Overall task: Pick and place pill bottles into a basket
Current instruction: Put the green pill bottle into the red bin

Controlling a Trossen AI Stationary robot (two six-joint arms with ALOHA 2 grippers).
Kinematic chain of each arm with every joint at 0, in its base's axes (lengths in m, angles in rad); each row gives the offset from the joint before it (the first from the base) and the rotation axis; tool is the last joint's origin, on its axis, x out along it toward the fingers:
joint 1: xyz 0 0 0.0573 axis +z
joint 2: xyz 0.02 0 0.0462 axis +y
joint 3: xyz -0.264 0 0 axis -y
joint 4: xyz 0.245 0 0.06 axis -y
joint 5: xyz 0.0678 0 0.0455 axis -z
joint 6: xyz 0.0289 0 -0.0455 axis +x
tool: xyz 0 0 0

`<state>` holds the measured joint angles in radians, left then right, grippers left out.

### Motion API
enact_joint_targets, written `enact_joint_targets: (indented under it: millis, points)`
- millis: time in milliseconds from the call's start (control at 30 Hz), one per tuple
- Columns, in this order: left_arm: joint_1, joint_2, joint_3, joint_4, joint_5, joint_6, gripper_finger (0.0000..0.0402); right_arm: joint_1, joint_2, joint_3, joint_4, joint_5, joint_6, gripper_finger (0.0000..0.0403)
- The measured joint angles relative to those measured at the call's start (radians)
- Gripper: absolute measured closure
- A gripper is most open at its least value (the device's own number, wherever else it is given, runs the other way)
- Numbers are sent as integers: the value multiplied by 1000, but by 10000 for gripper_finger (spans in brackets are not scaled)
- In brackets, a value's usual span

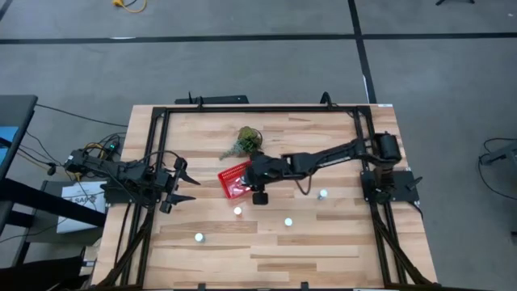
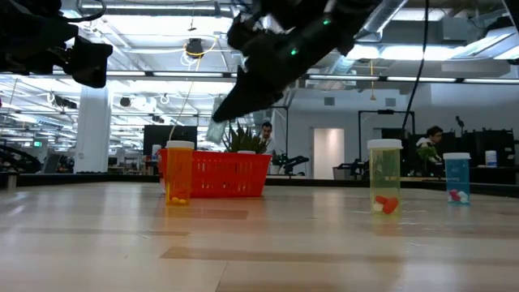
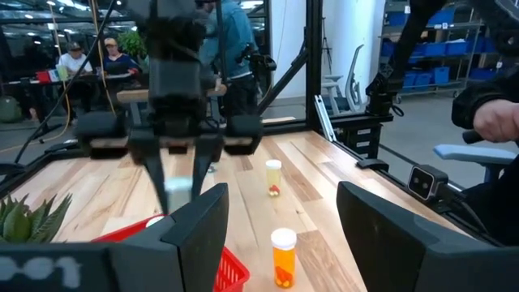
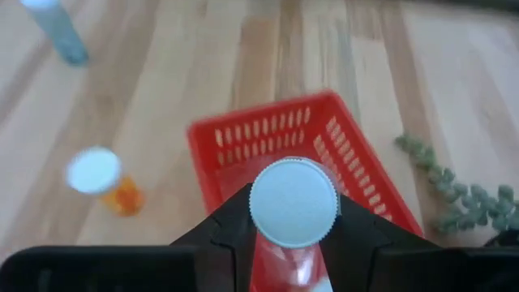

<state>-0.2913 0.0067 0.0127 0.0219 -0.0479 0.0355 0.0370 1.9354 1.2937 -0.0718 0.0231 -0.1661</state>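
Place: a large open lab or workshop hall.
Ceiling: pipes and lamps (image 2: 193, 47) are hanging overhead.
People: some are sitting at desks (image 3: 73, 77) behind.
Storage: blue shelves (image 3: 405, 57) are standing along the wall.
Floor: grey, taped lines (image 1: 242, 37) are running across.

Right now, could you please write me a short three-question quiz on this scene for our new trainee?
1. True or false: the right end effector is shut on a pill bottle above the red basket.
2. Multiple choice: the left end effector is (A) inside the basket, (B) open near the table's left edge, (C) holding the green plant.
3. In the high view, how many pill bottles stand on the bare table?

Key
1. True.
2. B.
3. Four.
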Motion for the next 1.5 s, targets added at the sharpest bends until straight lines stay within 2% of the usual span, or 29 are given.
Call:
enact_joint_targets:
  millis: [367,967,1200,1500]
  points:
    - [0,0,0,0,0,3,180,-14,118,159,-150,-60,-44,295]
    - [0,0,0,0,0,2,180,-82,118,186,-202,-101,-68,295]
    - [0,0,0,0,0,7,180,-114,117,186,-245,-43,29,294]
    - [0,0,0,0,0,5,180,-140,116,186,-271,-45,124,294]
